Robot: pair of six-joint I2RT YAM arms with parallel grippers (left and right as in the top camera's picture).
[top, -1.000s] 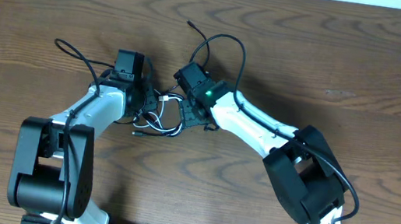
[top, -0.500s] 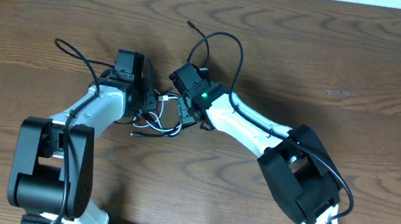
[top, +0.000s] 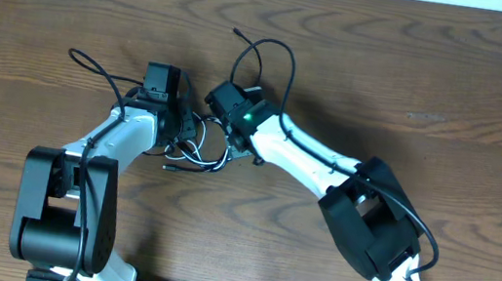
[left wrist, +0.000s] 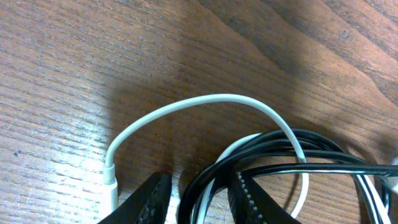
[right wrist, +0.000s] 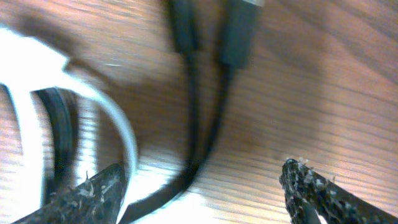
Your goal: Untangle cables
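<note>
The cables [top: 201, 157] lie in a tangle on the wooden table between my two grippers. In the left wrist view a white cord [left wrist: 211, 98] arcs over the wood from its plug [left wrist: 111, 182], crossing a bundle of black cords [left wrist: 298, 149]. My left gripper [left wrist: 199, 200] [top: 187, 132] has its jaws part open around that bundle, black and white strands running between them. My right gripper [right wrist: 202, 186] [top: 223, 131] stands wide open just right of the tangle. A black cord [right wrist: 196, 149] with two dark plugs [right wrist: 239, 31] crosses its gap, and a white cord [right wrist: 124, 134] runs by its left finger [right wrist: 99, 190].
A thin black cord [top: 278, 51] loops up behind the right wrist, its free end [top: 237, 31] on the table. Another black cord [top: 94, 64] trails off the left arm. Both arm bases [top: 62, 222] stand at the near edge.
My right gripper has slid left towards the left gripper and spread its jaws wider. The left arm and its jaws have stayed still.
</note>
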